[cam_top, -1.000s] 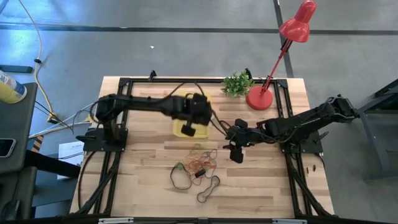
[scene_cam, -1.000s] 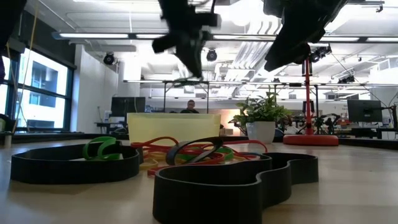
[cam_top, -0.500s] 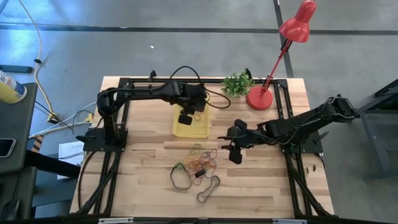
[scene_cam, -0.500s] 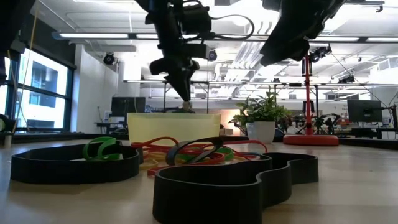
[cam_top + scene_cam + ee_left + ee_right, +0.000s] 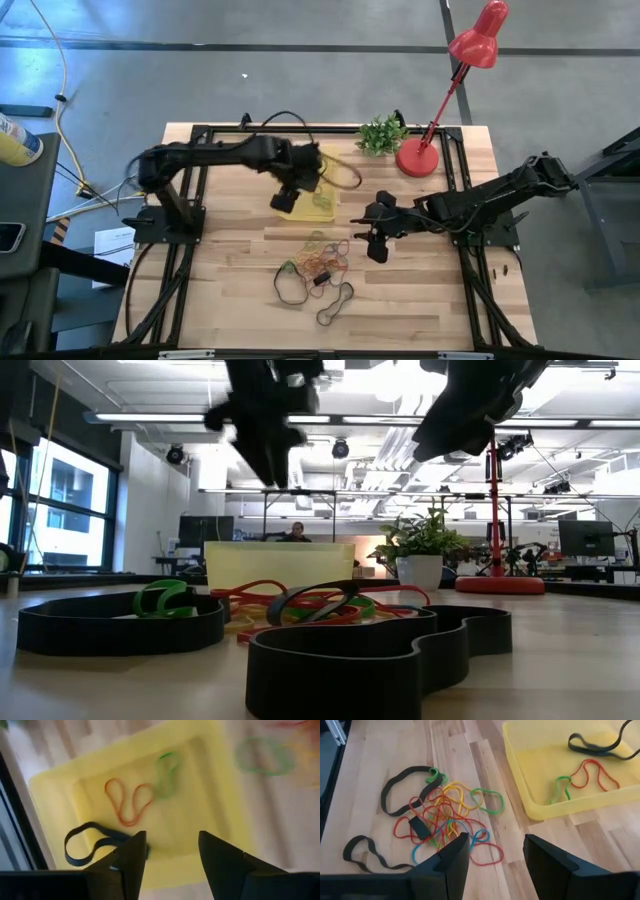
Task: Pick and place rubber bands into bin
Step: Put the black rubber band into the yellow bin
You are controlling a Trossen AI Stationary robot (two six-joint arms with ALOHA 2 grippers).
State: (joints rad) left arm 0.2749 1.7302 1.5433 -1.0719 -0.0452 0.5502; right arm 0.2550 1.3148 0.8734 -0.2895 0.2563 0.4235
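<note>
Seeing my left tool (image 5: 167,852) open and empty above the bin (image 5: 220,795); my right tool (image 5: 492,852) hangs open over the rubber bands (image 5: 445,822) on the bench (image 5: 375,765)

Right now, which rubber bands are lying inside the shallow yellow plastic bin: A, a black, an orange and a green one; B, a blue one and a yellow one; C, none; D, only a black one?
A: the left wrist view shows the shallow yellow plastic bin holding a black rubber band, an orange rubber band and a green rubber band.
</note>
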